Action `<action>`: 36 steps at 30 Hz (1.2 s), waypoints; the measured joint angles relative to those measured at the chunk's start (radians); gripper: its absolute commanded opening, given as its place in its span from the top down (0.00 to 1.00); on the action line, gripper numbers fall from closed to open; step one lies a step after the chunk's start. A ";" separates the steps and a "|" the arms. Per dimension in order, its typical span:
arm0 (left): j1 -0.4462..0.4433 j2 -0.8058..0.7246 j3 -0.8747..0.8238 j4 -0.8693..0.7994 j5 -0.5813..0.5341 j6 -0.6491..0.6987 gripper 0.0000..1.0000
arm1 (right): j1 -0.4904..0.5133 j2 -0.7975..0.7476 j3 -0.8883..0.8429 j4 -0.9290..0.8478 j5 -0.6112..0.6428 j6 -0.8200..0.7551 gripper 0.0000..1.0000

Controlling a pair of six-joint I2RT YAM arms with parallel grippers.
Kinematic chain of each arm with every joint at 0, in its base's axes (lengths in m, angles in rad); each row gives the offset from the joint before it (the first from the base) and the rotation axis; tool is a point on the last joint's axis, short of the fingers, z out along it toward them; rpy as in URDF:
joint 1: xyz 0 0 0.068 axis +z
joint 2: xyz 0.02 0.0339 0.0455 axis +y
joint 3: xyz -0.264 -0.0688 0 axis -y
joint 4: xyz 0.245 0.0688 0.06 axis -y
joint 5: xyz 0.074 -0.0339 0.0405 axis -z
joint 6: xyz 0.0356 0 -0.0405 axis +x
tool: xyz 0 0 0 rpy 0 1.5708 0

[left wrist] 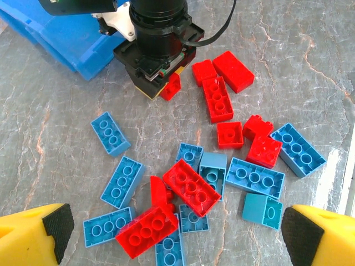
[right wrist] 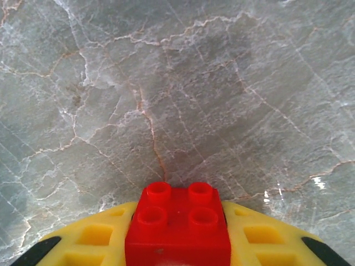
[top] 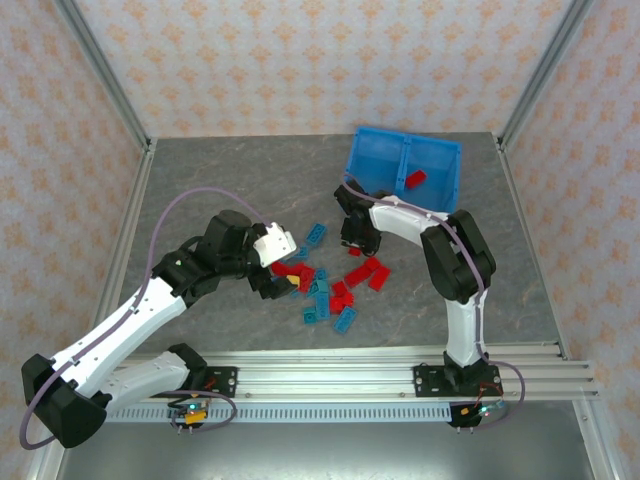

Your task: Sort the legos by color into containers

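at bottom centre of the right wrist view, your right gripper (right wrist: 177,246) seems clamped on a red lego (right wrist: 176,221), left gripper (left wrist: 177,235) spread wide.

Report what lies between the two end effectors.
The left wrist view shows loose red and blue legos on the table between the left end effector and the right end effector, which grips a red lego.
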 measured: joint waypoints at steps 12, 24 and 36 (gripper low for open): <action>0.000 0.011 0.013 0.001 0.012 0.000 0.00 | -0.114 -0.368 -0.035 -0.001 0.196 0.019 0.69; 0.000 0.079 0.074 0.023 0.000 -0.064 0.00 | -0.459 0.031 0.303 0.021 0.210 0.005 0.65; 0.000 0.242 0.219 -0.045 -0.154 -0.377 0.00 | -0.492 0.136 0.430 -0.063 0.154 -0.038 0.45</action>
